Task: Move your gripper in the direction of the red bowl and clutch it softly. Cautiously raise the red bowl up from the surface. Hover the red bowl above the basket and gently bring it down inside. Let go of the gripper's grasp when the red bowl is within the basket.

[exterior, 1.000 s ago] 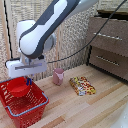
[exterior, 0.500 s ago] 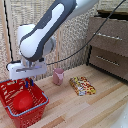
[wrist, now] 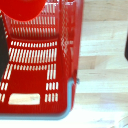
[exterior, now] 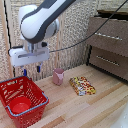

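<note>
Your gripper hangs above the back edge of the basket, its two dark blue-tipped fingers pointing down and set apart from each other, with nothing between them. So your hand is spread and holds nothing.

The red bowl lies on the floor of the basket, toward the near end as the exterior view shows it, well below the fingertips. In the wrist view the bowl shows only as a red curve at one corner of the picture, and the basket fills most of the frame, its mesh walls rising on both sides and its blue rim running along one end and up one side.

You have open air between the fingertips and the rim; the fingers touch neither the mesh nor the rim.

On the exterior view's right of the basket, bare wooden table stretches toward the front edge. A pink cup stands upright just beyond the basket's far corner, near your gripper's right flank in that view. Farther along lies a flat colourful packet, well apart from the basket. A dark wooden cabinet closes off the exterior view's right, and a woven screen stands behind the arm.
</note>
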{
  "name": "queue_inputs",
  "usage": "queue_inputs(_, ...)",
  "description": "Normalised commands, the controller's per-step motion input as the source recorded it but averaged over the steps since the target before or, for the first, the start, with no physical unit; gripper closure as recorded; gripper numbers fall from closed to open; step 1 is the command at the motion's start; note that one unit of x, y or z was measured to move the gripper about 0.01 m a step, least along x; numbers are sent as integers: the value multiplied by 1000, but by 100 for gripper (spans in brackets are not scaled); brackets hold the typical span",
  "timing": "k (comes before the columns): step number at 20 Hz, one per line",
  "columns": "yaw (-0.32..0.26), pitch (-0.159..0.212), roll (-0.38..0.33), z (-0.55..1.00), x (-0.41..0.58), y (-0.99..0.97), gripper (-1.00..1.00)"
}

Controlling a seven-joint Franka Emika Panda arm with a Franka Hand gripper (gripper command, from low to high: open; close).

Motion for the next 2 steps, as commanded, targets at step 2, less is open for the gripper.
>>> queue_inputs(2,31,23,0,-10,84,-80,-100)
